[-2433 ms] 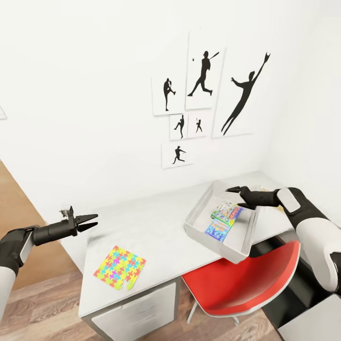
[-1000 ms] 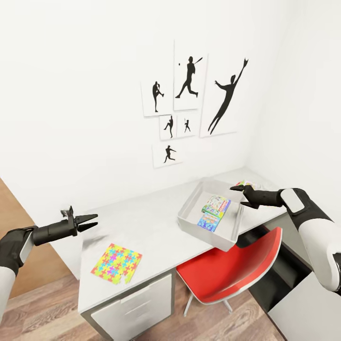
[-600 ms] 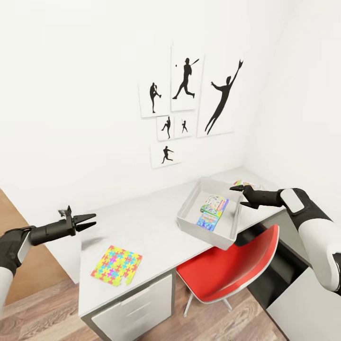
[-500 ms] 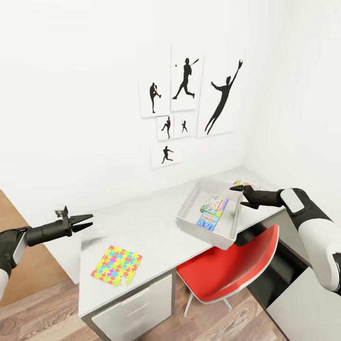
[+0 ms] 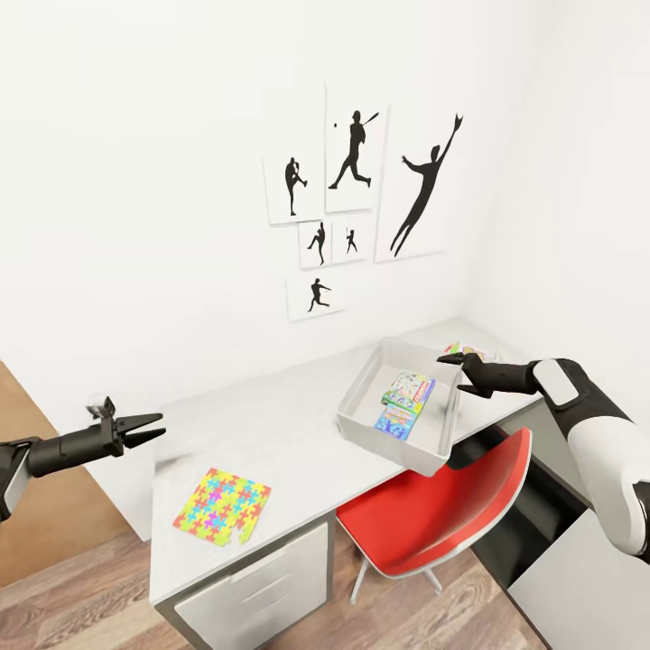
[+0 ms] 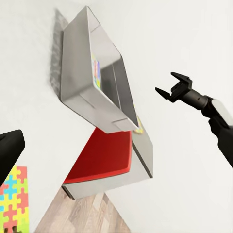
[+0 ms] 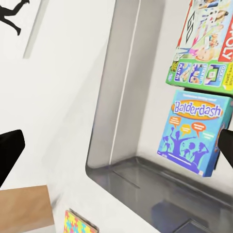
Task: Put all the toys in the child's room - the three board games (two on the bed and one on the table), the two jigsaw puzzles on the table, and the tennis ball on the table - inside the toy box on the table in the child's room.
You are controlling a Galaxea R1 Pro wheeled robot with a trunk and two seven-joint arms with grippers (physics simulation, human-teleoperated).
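I take the toy box [image 5: 361,424] as my landmark: it sits on the table [image 5: 289,424], toward the corner end, with one corner jutting past the table's front edge above the red chair [image 5: 442,524]. It is a light grey open bin with sloping walls, and I count two board games lying flat inside it: a blue one printed "Balderdash" [image 7: 194,131] nearer the front edge and a green-and-white one [image 7: 206,43] just behind it, side by side and touching or nearly so. My right gripper [image 5: 462,373] hangs over the box's far rim, its fingers a moderate way apart and holding nothing. Beyond the box, toward the corner of the room, a sliver of a second colourful sheet [image 5: 459,348] shows on the table; I cannot tell what it is. On the other side of the box lies a wide stretch of bare tabletop, and past that, well apart from the box, one jigsaw puzzle [image 5: 223,506] lies flat near the front edge, a square of yellow, pink, blue and green pieces with a notched corner. My left gripper [image 5: 149,426] floats off the table's end, farther from the box than the puzzle, fingers wide open and empty. Six black sports pictures [image 5: 361,199] hang on the wall behind the box.
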